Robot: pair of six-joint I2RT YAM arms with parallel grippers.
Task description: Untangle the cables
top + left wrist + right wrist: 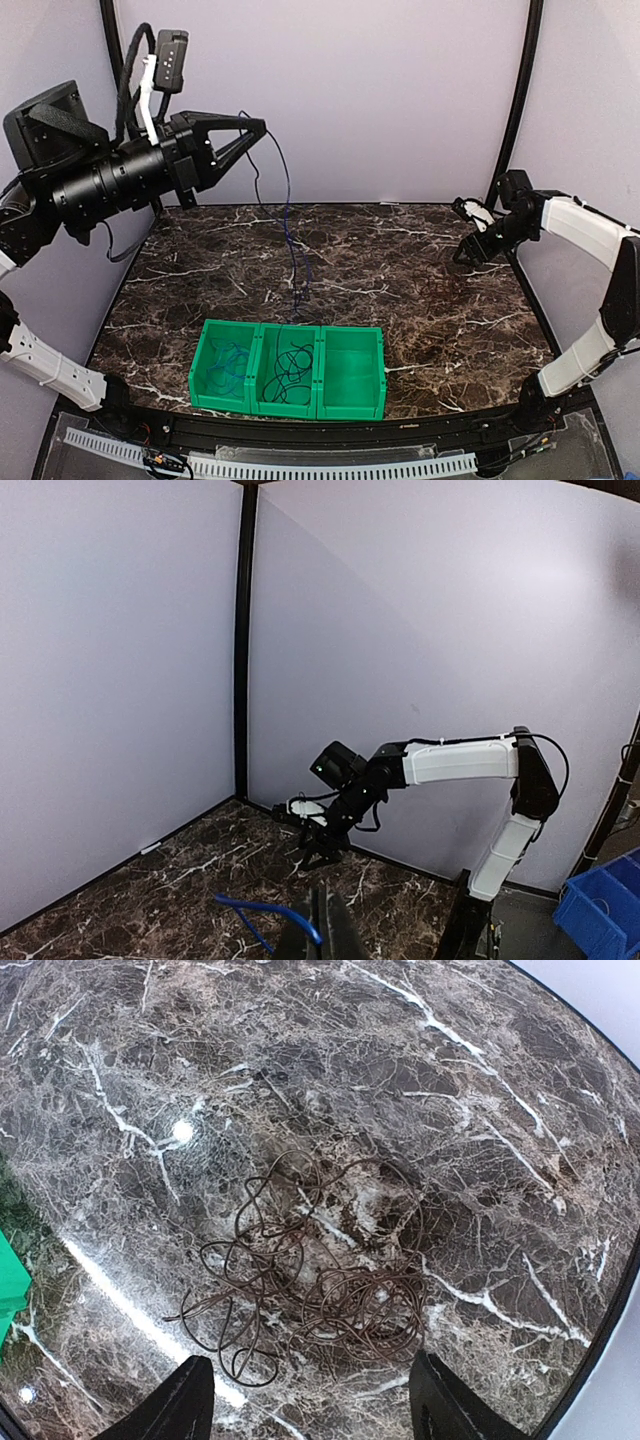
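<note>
My left gripper [258,128] is raised high at the back left, shut on a thin blue cable [287,200]. The cable hangs down to the table and runs toward the green bins [350,400]. In the left wrist view the closed fingers [338,935] pinch the blue cable [262,909]. My right gripper [470,240] is open above the right side of the table. In the right wrist view a loose tangle of thin brown cable [325,1280] lies on the marble between its spread fingertips [186,1405]; the right gripper [315,1410] is apart from it.
The green bins are three joined compartments at the front: the left one holds blue cable [228,365], the middle one black cable [290,368], and the right one [352,362] nothing. A green bin corner [8,1285] shows at the right wrist view's left edge. Purple walls enclose the table.
</note>
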